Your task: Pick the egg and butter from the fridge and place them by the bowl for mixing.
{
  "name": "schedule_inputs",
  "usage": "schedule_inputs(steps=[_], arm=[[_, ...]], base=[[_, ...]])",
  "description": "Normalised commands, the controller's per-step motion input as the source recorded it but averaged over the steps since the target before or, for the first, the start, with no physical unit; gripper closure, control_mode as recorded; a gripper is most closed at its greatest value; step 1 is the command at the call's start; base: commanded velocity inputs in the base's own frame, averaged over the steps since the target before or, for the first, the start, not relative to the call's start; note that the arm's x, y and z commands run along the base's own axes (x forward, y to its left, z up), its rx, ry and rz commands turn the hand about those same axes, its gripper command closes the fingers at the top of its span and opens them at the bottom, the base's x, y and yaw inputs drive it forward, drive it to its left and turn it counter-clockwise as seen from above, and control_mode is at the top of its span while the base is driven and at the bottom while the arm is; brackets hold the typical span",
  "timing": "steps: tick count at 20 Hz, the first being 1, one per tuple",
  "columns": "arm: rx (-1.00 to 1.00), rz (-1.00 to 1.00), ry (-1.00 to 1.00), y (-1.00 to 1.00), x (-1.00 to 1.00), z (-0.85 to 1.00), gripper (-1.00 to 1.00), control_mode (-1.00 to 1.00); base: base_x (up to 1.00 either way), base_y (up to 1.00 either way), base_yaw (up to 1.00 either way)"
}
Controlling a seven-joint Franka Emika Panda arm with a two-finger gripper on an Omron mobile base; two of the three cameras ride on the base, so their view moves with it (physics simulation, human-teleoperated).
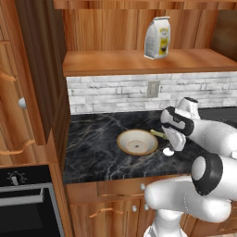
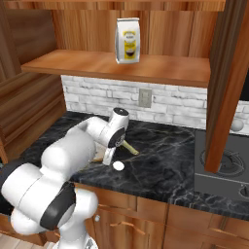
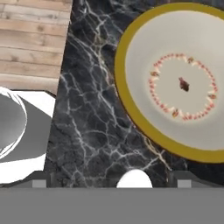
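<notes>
Dark marbled bench point(image 1: 92, 152) carried the bowl point(image 1: 137, 141). Egg point(image 2: 118, 166) lay on the bench just beside it, directly below the gripper point(image 3: 111, 181), whose jaws stood spread, holding nothing. Butter point(image 2: 129, 147) lay behind the hand, near the bowl. Both items judged delivered; only retreat left.

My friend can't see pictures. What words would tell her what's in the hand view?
A small white egg lies on the dark marble counter, between the open gripper's two finger tips. Beside it sits a shallow bowl with a tan rim and a cream inside.
</notes>
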Motion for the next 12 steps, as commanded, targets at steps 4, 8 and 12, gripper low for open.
schedule_inputs(steps=[4, 8, 12], arm=[[-0.14, -0.02, 0.0, 0.51, -0.89, 0.35, -1.0, -1.0], [-0.16, 0.0, 0.0, 0.29, -0.73, 0.92, -1.0, -1.0], [-0.16, 0.0, 0.0, 0.19, -0.96, 0.58, -1.0, -1.0]], base=[[0.0, 0.0, 0.0], [0.0, 0.0, 0.0], [0.0, 0.0, 0.0]])
